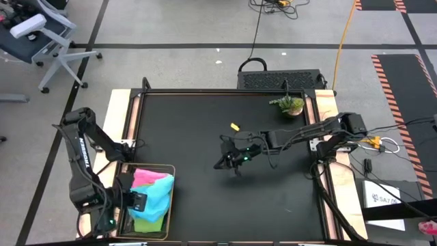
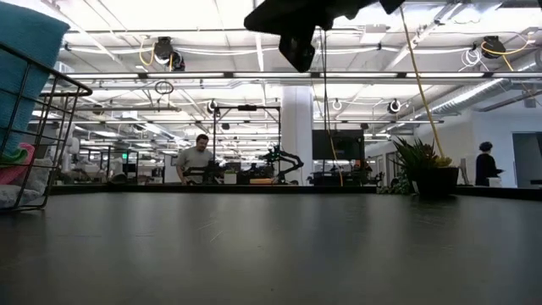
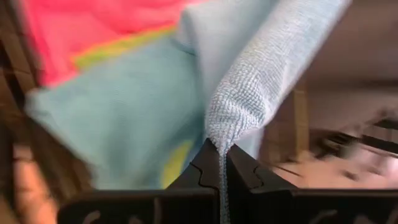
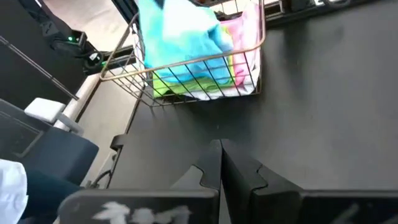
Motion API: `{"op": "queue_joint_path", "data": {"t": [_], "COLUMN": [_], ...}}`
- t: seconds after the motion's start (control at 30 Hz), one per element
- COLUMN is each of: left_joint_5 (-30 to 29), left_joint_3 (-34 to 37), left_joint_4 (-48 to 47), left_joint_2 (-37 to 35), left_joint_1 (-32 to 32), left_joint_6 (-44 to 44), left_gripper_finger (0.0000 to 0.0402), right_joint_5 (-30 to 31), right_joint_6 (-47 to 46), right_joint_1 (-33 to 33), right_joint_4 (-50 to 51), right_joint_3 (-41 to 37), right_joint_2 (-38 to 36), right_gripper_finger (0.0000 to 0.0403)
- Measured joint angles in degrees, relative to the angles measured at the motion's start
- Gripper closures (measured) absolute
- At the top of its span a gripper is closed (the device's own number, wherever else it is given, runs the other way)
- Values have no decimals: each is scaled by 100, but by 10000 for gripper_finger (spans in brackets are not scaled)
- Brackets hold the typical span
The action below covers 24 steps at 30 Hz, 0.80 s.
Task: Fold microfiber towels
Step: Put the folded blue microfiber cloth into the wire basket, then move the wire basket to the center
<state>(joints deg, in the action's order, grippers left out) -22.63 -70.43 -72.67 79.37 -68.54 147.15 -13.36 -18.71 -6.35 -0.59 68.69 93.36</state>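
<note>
Left wrist view: left gripper (image 3: 221,163) is pinching a fold of the light blue towel (image 3: 249,93), fingers clamped on it, over the wire basket (image 1: 168,198) of towels at the table's near-left corner. Right gripper (image 4: 219,163) is hovering mid-table, fingers together, empty. Best opening the left gripper next, to let the towel go into the basket.

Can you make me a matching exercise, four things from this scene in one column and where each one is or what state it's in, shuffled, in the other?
Things:
1. light blue towel
2. pink towel
3. potted plant
4. right gripper

Places or states:
A. above the middle of the table, shut, holding nothing
B. lying in the basket, not gripped
C. pinched in the shut left gripper
D. far right corner of the table

Pairs: 1-C, 2-B, 3-D, 4-A
</note>
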Motion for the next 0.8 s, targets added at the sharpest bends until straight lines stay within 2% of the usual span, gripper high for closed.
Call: {"op": "queue_joint_path", "data": {"t": [0.07, 0.27, 0.6, 0.7, 0.8], "left_joint_5": [209, 170, 300, 587, 540], "left_joint_3": [8, 7, 7, 7, 7], "left_joint_4": [-195, -150, 54, -397, -1053], "left_joint_2": [8, 9, 9, 11, -1], "left_joint_1": [-4, -105, -174, -116, 2], "left_joint_6": [-2, -2, -35, 30, 9], "left_gripper_finger": [401, 394, 292, 270, 263], "right_joint_5": [-7, 2, -16, -20, -20], "right_joint_6": [-10, -22, 45, 45, 41], "right_joint_1": [-11, -11, 0, 0, 0], "right_joint_4": [24, -4, 52, 138, 200], "right_joint_3": [-35, -88, -95, -95, -95], "right_joint_2": [-6, -239, -398, -404, -400], "right_gripper_finger": [403, 403, 403, 403, 403]}}
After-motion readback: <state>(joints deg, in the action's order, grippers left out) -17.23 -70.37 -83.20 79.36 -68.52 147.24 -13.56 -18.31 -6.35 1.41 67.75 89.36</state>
